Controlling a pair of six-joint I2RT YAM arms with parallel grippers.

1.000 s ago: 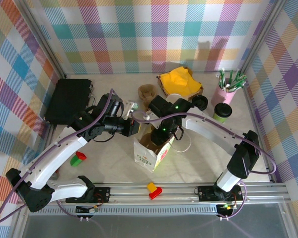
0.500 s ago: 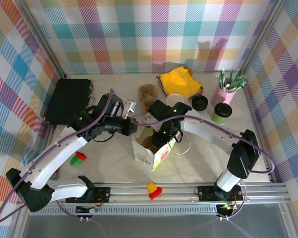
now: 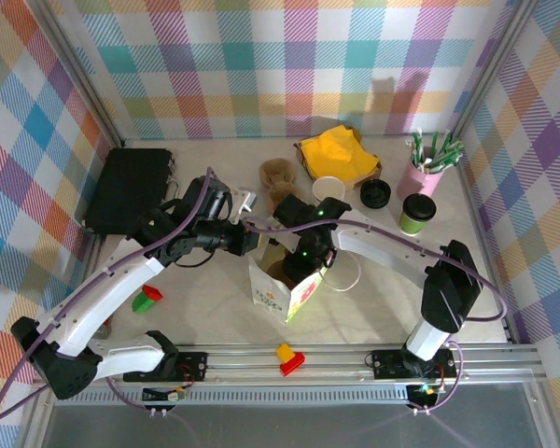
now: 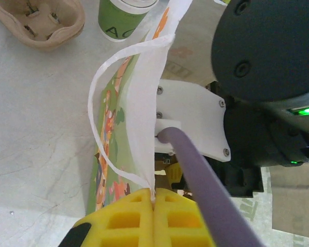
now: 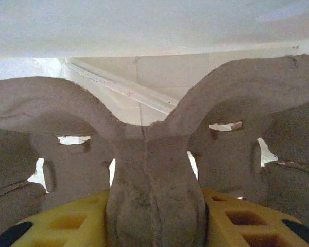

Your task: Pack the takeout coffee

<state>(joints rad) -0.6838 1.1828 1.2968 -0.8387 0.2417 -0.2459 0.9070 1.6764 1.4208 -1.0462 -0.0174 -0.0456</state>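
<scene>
The takeout coffee (image 3: 416, 212), a green cup with a black lid, stands at the right near the pink cup. A printed white paper bag (image 3: 285, 287) stands open mid-table. My left gripper (image 3: 249, 241) is shut on the bag's top edge; its yellow fingers (image 4: 129, 216) pinch the white paper (image 4: 144, 113). My right gripper (image 3: 297, 264) reaches down into the bag. It (image 5: 154, 206) grips the middle post of a brown pulp cup carrier (image 5: 154, 149), with the bag's white walls behind.
A second brown carrier (image 3: 278, 175) (image 4: 38, 20) lies behind the bag beside a lidless green cup (image 3: 329, 189) (image 4: 122, 18). A loose black lid (image 3: 375, 193), yellow napkins (image 3: 336, 152), a pink cup of straws (image 3: 427, 166), a black case (image 3: 131, 189) and small blocks (image 3: 147, 297) (image 3: 289, 357) surround it.
My right arm has sunk lower into the bag with the carrier, uncovering the cup and carrier behind it. The left gripper has kept its hold on the bag's edge.
</scene>
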